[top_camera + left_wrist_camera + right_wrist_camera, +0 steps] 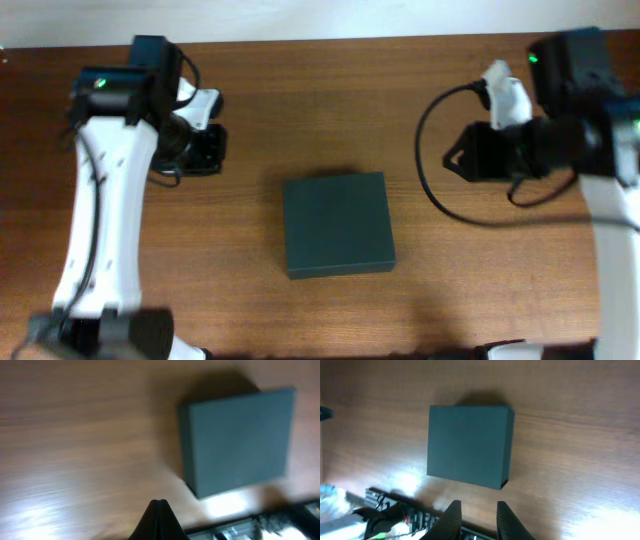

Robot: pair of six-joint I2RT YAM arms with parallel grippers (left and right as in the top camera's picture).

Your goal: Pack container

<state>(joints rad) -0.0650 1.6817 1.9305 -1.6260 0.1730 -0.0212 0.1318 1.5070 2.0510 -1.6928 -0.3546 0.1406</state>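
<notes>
At the left side of the overhead view, the white left arm [100,220] reaches up the frame, and its left end effector [207,148] sits in the upper left, over the brown desk [300,90]. In the left wrist view its two black fingers [156,522] are pressed tight together at the bottom of the frame, with nothing between them. The container [338,225] lies flat on the desk in the middle of the overhead view, a bit below the center. It is a dark green box, and its lid is down. Neither arm touches it; both are well apart from it. In the upper right, the right end effector [462,155] points toward the left, and a black cable [425,185] loops beside it. In the right wrist view its fingers [452,516] stand apart with a gap, and they hold nothing. The white right arm [612,260] runs down the right edge.
</notes>
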